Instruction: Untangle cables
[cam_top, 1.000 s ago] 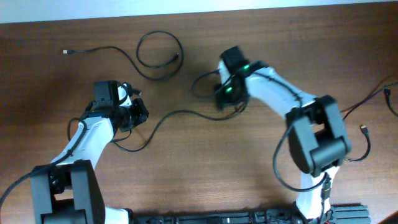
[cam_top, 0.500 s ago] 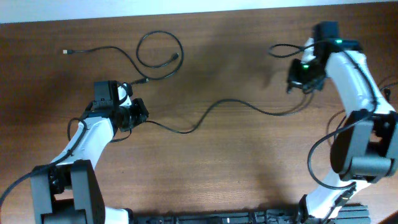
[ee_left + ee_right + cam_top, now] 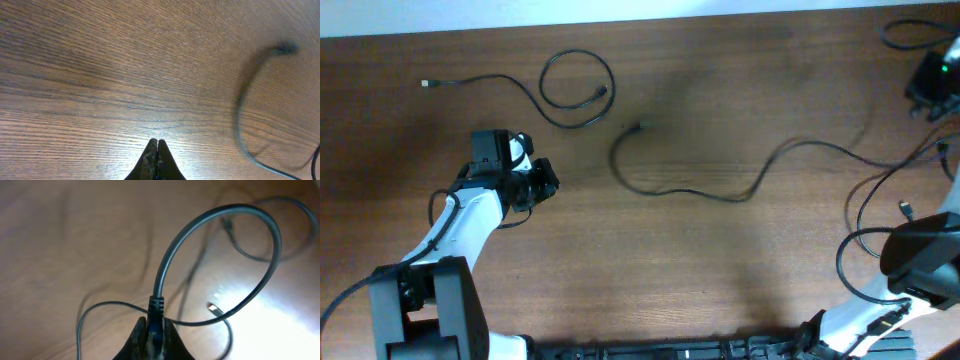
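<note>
A long thin black cable [image 3: 665, 190] runs across the table from its blurred free plug [image 3: 640, 125] to the far right corner. There my right gripper [image 3: 926, 88] is shut on the cable's other plug [image 3: 156, 311], and the cord arches up in a loop [image 3: 226, 210]. My left gripper [image 3: 550, 183] is shut and empty, left of the cable's free end; its wrist view shows the shut tips [image 3: 157, 146] over bare wood and the blurred cable [image 3: 241, 125] to the right. A second cable [image 3: 577, 78] lies looped at the back left.
The second cable's small silvery plug [image 3: 425, 83] lies at the far left. Thicker robot wires [image 3: 865, 215] loop at the right edge by the right arm's base. A silvery plug [image 3: 214, 308] lies on the wood under my right gripper.
My right gripper has swept from mid table to the far right corner, dragging the long cable. Its free end slid away from my left gripper towards the middle. The left arm has not moved.
</note>
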### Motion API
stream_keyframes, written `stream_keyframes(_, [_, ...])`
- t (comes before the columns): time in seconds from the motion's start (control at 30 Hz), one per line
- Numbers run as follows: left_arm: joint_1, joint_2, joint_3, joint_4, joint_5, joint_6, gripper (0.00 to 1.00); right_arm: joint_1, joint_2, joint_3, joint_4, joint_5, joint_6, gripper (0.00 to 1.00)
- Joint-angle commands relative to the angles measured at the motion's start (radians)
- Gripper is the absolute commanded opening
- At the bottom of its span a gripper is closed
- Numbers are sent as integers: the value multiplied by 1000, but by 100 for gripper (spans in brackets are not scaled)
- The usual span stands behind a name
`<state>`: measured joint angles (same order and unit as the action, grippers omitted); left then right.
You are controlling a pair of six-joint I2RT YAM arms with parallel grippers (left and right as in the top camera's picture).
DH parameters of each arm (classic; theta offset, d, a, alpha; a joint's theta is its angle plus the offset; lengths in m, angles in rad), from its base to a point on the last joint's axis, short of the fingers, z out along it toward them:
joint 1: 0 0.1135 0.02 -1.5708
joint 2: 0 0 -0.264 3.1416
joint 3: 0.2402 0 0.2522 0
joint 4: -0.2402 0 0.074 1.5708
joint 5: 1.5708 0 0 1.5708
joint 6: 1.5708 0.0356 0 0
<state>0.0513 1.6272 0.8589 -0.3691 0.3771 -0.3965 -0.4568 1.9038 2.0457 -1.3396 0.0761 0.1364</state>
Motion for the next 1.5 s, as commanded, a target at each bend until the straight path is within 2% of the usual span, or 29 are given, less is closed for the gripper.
stream_keyframes(0.0, [-4, 5, -5, 2, -6, 6, 0, -10, 16, 6, -11, 9, 10, 14])
stream_keyframes(0.07, [-4, 5, -6, 2, -7, 5, 0, 1, 16, 6, -12, -123, 10, 61])
stream_keyframes(0.1, [-4, 5, -6, 2, -7, 5, 0, 8, 16, 6, -19, -183, 5, 81])
stream_keyframes(0.13, [-4, 5, -6, 2, -7, 5, 0, 21, 16, 6, -24, -283, -64, 84])
stream_keyframes(0.23, [-4, 5, -6, 2, -7, 5, 0, 77, 16, 6, -61, -409, -228, 84])
stream_keyframes(0.4, [-4, 5, -6, 2, -7, 5, 0, 219, 17, -13, -150, -420, -468, 83])
stream_keyframes(0.6, [-4, 5, -6, 1, -7, 5, 0, 439, 17, -235, -169, -413, -724, 81])
stream_keyframes(0.73, [-4, 5, -6, 2, -7, 5, 0, 540, 17, -423, -82, -412, -788, 81])
stream_keyframes(0.87, [-4, 5, -6, 2, -7, 5, 0, 624, 17, -577, 40, -401, -788, 82])
stream_keyframes(0.97, [-4, 5, -5, 1, -7, 5, 0, 678, 17, -672, 128, -397, -787, 79])
stream_keyframes(1.03, [-4, 5, -5, 2, -7, 5, 0, 702, 17, -721, 179, -396, -787, 68])
stream_keyframes(1.1, [-4, 5, -6, 1, -6, 5, 0, 707, 17, -732, 216, -367, -782, 34])
stream_keyframes(1.13, [-4, 5, -5, 0, -6, 5, 0, 706, 17, -732, 232, -352, -776, 12])
stream_keyframes(1.17, [-4, 5, -6, 0, -6, 5, 0, 701, 16, -725, 261, -288, -707, 4])
stream_keyframes(1.33, [-4, 5, -5, -6, -6, 5, 0, 670, 15, -620, 285, 9, -446, 4])
stream_keyframes(1.4, [-4, 5, -6, -6, -6, 5, 0, 652, 10, -540, 266, 76, -378, 4])
stream_keyframes(1.43, [-4, 5, -6, -10, -6, 5, 0, 616, 2, -417, 232, 159, -283, 4])
stream_keyframes(1.47, [-4, 5, -5, -13, -6, 5, 0, 598, -2, -366, 216, 185, -248, 4])
